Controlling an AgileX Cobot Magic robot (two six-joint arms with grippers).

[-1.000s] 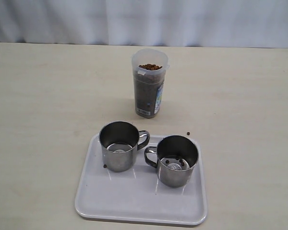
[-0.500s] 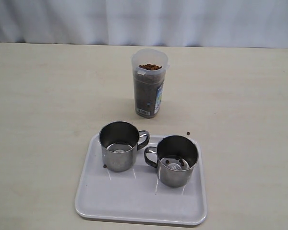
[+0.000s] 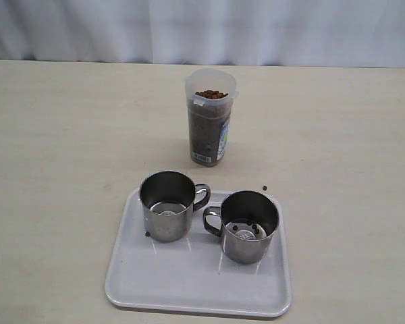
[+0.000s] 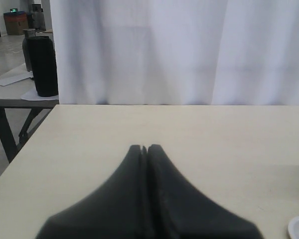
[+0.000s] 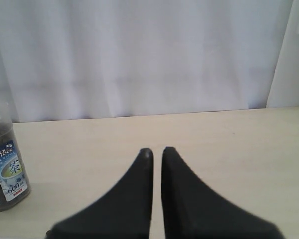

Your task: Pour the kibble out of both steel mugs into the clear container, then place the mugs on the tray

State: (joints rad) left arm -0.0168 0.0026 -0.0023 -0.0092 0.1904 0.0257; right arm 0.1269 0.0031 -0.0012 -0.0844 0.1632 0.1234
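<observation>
Two steel mugs stand upright on the white tray (image 3: 189,290), handles turned toward each other. The left mug (image 3: 166,206) looks empty; the right mug (image 3: 249,226) holds three stray kibble pellets (image 3: 246,231). Behind the tray the clear container (image 3: 210,118) is filled with kibble (image 3: 209,131) almost to its rim; it also shows in the right wrist view (image 5: 5,164). Neither gripper appears in the exterior view. My left gripper (image 4: 144,148) is shut and empty over bare table. My right gripper (image 5: 158,151) has only a thin slit between its jaws, with nothing held.
One loose pellet (image 3: 264,187) lies on the table beyond the tray's far right corner; another (image 3: 147,234) lies on the tray beside the left mug. A white curtain backs the table. A side table with a dark cylinder (image 4: 42,64) stands off the table's edge.
</observation>
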